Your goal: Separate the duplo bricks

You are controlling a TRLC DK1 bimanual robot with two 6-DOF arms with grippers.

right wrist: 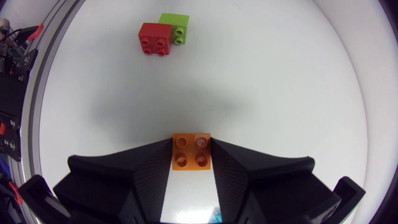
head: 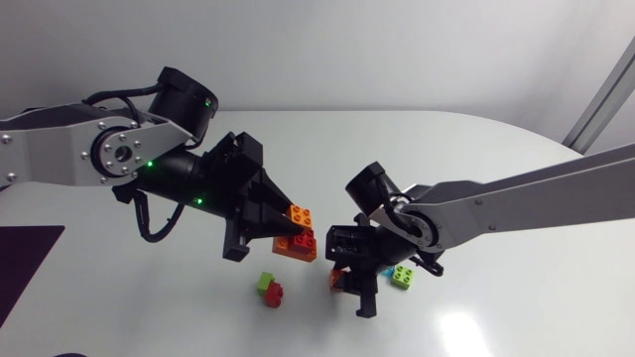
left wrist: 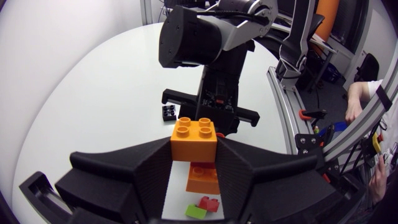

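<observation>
Clamping our left hand [left wrist: 194, 150] on a raised orange brick [left wrist: 194, 137] with a red brick [head: 306, 238] seemingly joined beneath, and our right hand [right wrist: 191, 149] on a loose orange brick [right wrist: 191, 152] near the desk [head: 496, 149], we judge separation unfinished

White table [head: 397, 149] is filling every view, matte, its far edge curving round. Overhead light is glaring off it in one bright patch [head: 461, 332] near the front. Dark purple mat [head: 25, 263] is lying at the table's left edge, partly cut off. Grey metal rail [left wrist: 281, 106] is running along the table's rim. Soft grey shadow [right wrist: 186, 112] is spreading across the tabletop.
</observation>
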